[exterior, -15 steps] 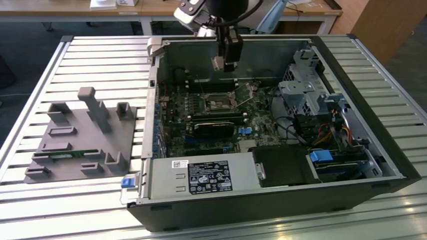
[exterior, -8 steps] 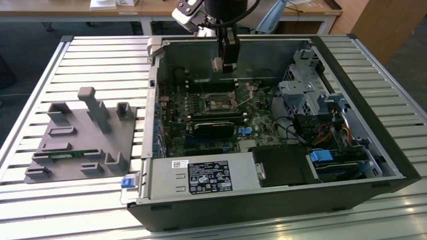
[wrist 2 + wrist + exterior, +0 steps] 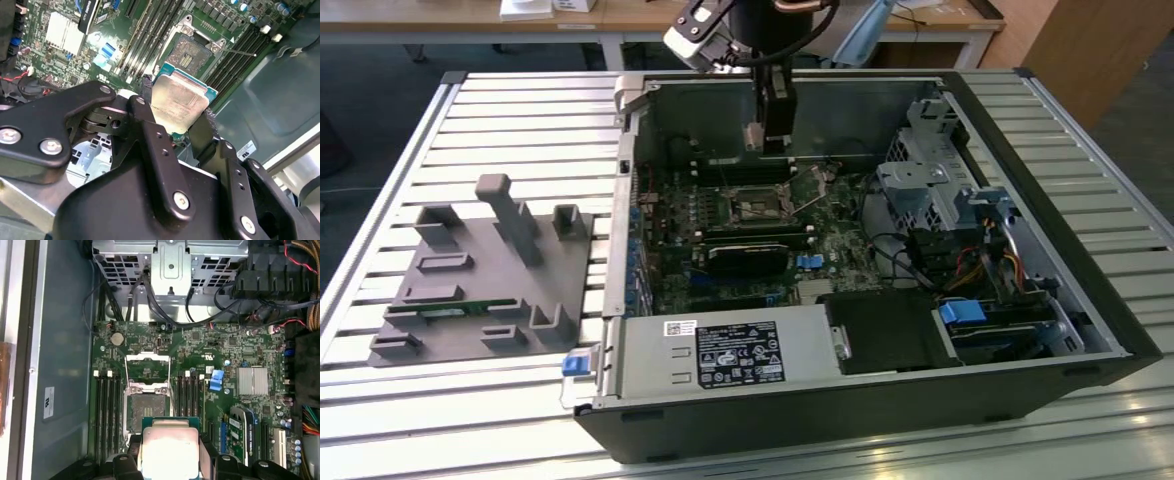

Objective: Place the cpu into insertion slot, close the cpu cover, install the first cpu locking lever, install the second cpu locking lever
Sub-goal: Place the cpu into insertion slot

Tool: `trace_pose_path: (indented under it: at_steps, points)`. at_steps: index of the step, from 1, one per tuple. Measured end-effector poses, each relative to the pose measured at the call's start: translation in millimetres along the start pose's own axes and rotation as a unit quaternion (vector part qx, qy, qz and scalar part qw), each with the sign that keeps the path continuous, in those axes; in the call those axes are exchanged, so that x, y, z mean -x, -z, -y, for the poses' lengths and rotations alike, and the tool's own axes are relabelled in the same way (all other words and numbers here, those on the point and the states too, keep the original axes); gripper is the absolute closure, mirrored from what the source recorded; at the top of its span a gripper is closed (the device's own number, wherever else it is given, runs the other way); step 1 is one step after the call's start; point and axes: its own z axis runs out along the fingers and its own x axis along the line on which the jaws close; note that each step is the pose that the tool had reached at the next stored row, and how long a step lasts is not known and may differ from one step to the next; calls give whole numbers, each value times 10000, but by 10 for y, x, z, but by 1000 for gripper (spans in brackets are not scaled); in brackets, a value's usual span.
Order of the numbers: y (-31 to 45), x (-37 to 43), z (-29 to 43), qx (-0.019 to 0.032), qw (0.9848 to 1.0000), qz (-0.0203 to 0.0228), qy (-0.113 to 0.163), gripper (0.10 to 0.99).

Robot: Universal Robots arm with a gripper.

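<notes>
Lies clear above insertion slot [image 3: 144, 410]; hemmed both sides by memory slots [image 3: 107, 415], one end by opened cpu cover [image 3: 146, 367], cables [image 3: 150, 295].

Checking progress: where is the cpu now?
In both wrist views the cpu sits clamped in the gripper, raised off the green board near the insertion slot.
</notes>
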Motion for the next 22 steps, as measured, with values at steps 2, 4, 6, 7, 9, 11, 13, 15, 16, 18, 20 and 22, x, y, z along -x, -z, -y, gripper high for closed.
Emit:
trace_pose_path:
  at_steps: [2,4,6,7,9,11,13,15,16,18,20,22]
  points:
    - [-36,1,3,0,10000,6,19,549]
    - [-72,1,7,-1,9999,-1,124,549]
    - [-109,1,10,-3,9996,-15,288,549]
    - [-127,1,11,-3,9994,-20,342,549]
    - [-163,2,14,-4,9993,-22,369,549]
    - [-198,2,17,-4,9993,-23,377,549]
    - [-235,2,20,-4,9992,-25,387,549]
    - [-272,3,24,-4,9992,-25,394,549]
    - [-289,3,25,-5,9992,-25,396,549]
    - [-321,3,28,-7,9992,-25,400,549]
    - [-356,4,31,-10,9992,-25,404,549]
    - [-393,2,33,-10,9991,-27,420,549]
